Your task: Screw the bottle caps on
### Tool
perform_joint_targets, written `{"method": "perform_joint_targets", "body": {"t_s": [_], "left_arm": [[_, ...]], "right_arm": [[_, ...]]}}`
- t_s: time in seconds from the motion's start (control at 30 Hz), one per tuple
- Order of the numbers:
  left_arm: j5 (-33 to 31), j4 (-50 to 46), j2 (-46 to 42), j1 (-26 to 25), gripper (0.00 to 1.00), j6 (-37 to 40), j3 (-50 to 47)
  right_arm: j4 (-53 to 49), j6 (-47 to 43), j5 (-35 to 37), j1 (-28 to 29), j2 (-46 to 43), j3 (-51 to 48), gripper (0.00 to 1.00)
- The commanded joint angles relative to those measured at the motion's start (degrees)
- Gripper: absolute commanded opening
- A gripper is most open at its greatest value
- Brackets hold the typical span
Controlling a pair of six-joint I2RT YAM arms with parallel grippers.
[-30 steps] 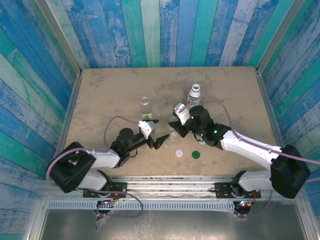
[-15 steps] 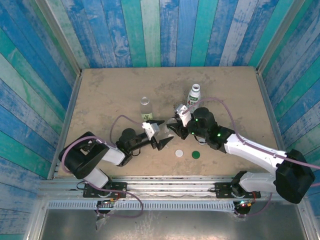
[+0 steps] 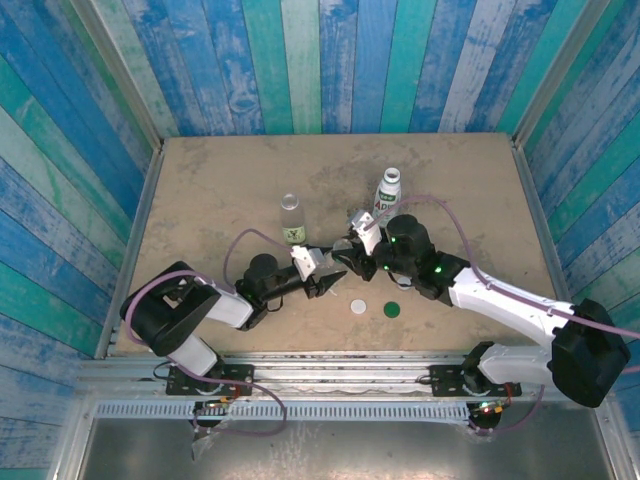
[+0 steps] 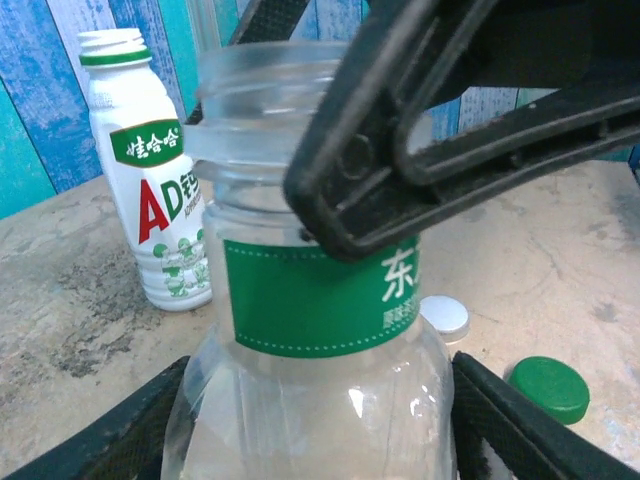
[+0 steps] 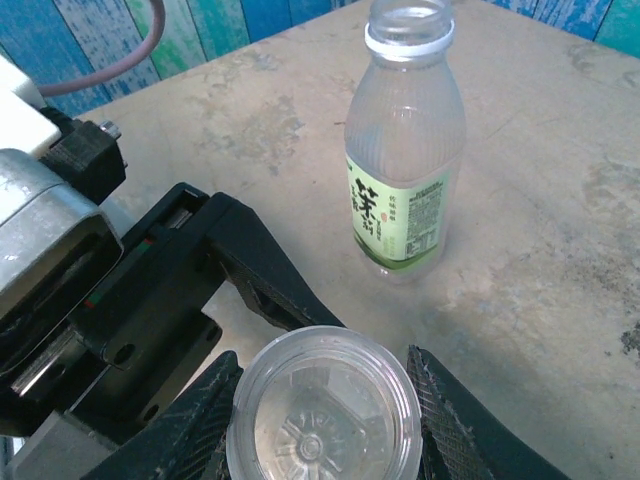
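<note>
Your right gripper pinches the tiny clear green-labelled bottle at its neck, upright. Your left gripper flanks its body, grip unclear. The white round plastic cap lies just lower-right, top view.

The left arm and the right arm are stretched low and inward, so that the claws are brought together. The right claw is closed on the neck of the tiny clear bottle. The left claw is set around its body, fingers flanking it; whether it is gripped cannot be told.
</note>
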Motion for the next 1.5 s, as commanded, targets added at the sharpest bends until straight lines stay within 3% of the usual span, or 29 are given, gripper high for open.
{"method": "perform_joint_targets", "body": {"t_s": [0.0, 0.07, 0.23, 0.37, 0.43, 0.7, 0.73, 0.97, 1.13, 1.37, 1.47], "left_arm": [[-0.2, -1.9, 1.0, -0.2, 0.54, 1.0, 1.3], [0.2, -0.5, 1.1, -0.2, 0.45, 0.3, 1.1], [-0.8, 0.5, 1.7, -0.2, 0.47, 0.0, 0.8], [-1.0, 2.7, 3.7, -0.2, 0.5, 0.1, 0.9], [-1.0, 4.2, 5.2, -0.2, 0.5, 0.2, 1.0], [-2.2, 9.0, 8.8, -0.2, 0.52, 0.0, 0.7], [-2.3, 9.6, 9.5, -0.2, 0.52, 0.0, 0.7], [-1.6, 13.1, 13.4, -0.2, 0.52, -0.7, 0.7], [-0.1, 13.1, 16.0, -0.2, 0.58, 0.1, 1.8], [0.5, 16.4, 18.1, -0.2, 0.76, -1.6, 1.3], [1.1, 18.0, 19.1, -0.2, 0.71, -2.6, 1.3]], "right_arm": [[-1.7, -1.0, -1.0, 0.0, -1.0, 1.7, 0.3], [-1.9, -1.0, -1.1, 0.0, -0.8, 1.9, 0.3], [-2.0, -0.8, 0.0, 0.0, -1.4, 2.1, 0.35], [-2.6, 0.0, 1.6, 0.0, -3.2, 1.8, 0.61], [-2.9, 0.9, 3.7, 0.0, -4.5, 1.4, 0.68], [-5.7, 4.5, 5.9, 0.0, -3.0, 1.8, 0.75], [-5.2, 5.0, 5.5, 0.0, -2.0, 1.7, 0.74], [-1.9, 5.6, 3.8, 0.0, 3.9, 2.3, 0.46], [-1.7, 3.8, 3.7, 0.0, 5.4, 2.2, 0.35], [-7.9, -0.8, 6.4, 0.4, 5.7, 4.4, 0.3], [-8.3, -0.8, 6.9, 0.4, 5.4, 4.2, 0.29]]}}
